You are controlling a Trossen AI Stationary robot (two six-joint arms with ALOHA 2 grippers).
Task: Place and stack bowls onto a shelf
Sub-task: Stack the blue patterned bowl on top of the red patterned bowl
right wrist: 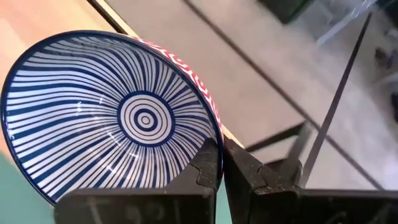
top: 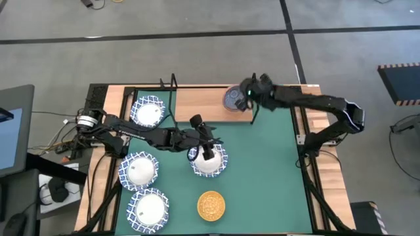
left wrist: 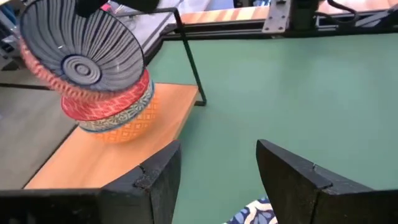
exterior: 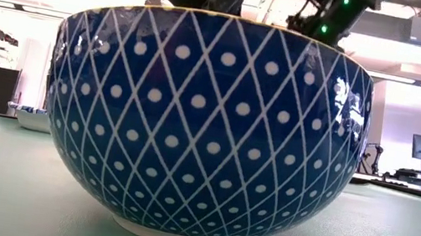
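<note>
A dark, blue-striped small bowl point(top: 233, 98) point(left wrist: 81, 53) point(right wrist: 112, 118) tilts over a stack of small bowls point(left wrist: 115, 115), red over light blue over orange. The stack stands on the light-wood shelf point(top: 203, 103) point(left wrist: 93, 162) at the far edge. My right gripper point(top: 251, 95) point(right wrist: 222, 165) is shut on that bowl. My left gripper point(top: 207, 151) point(left wrist: 217, 180) is open over the far rim of a white, blue-rimmed bowl point(top: 213, 165) point(left wrist: 252, 214) at mid-table. My right gripper pinches the striped bowl's rim point(right wrist: 208, 134) on the side toward the table's right, one finger inside and one outside. It comes slanting from the right. The bowl is tilted, its opening toward mid-table and its low side against the stack's red bowl point(left wrist: 106, 102). My left gripper stands over the white bowl's rim; whether it touches, I cannot tell.
Three more white blue-rimmed bowls sit at the left: one point(top: 147, 111) near the shelf's left wire support, two point(top: 139, 170) point(top: 149, 208) nearer. A bowl, yellow inside and blue lattice outside point(top: 210, 205) point(exterior: 205, 126), stands at the near edge. The green mat point(top: 269, 177) is bare on the right.
</note>
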